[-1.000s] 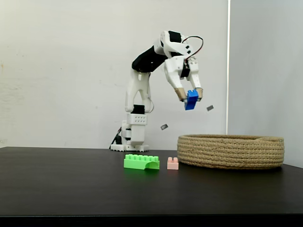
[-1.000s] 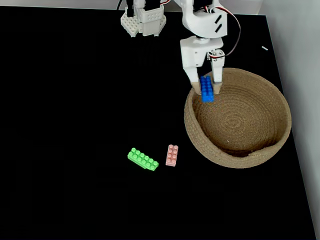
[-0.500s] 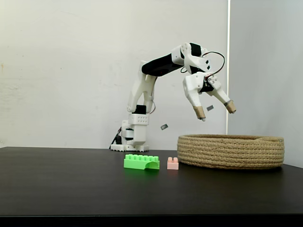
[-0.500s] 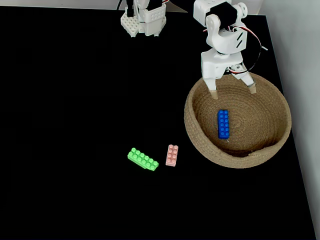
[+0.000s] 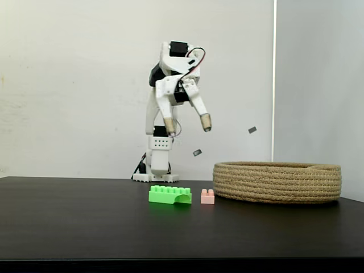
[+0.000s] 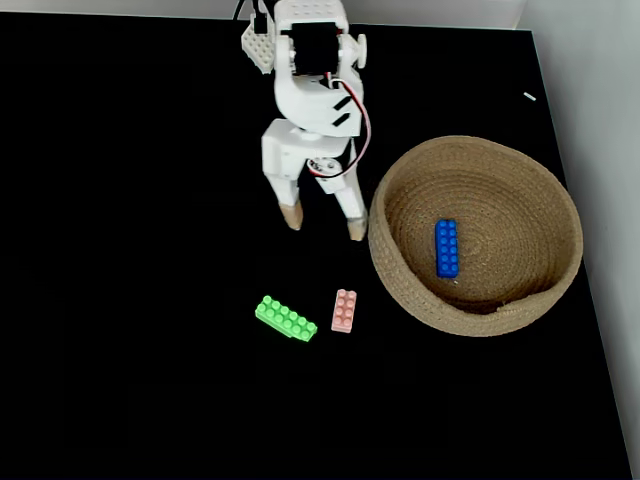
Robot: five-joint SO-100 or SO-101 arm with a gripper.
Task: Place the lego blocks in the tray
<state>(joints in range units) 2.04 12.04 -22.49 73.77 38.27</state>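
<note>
The white two-finger gripper is hanging spread and empty above the black table. The small blue studded brick is lying inside the coiled tan rope basket; the long green brick and pale pink brick are sitting just beside each other outside it.

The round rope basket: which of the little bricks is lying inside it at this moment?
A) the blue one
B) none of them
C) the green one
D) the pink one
A. In the fixed view from above, the blue brick lies on the floor of the basket, while the green brick and the pink brick sit on the black table outside it.
</note>
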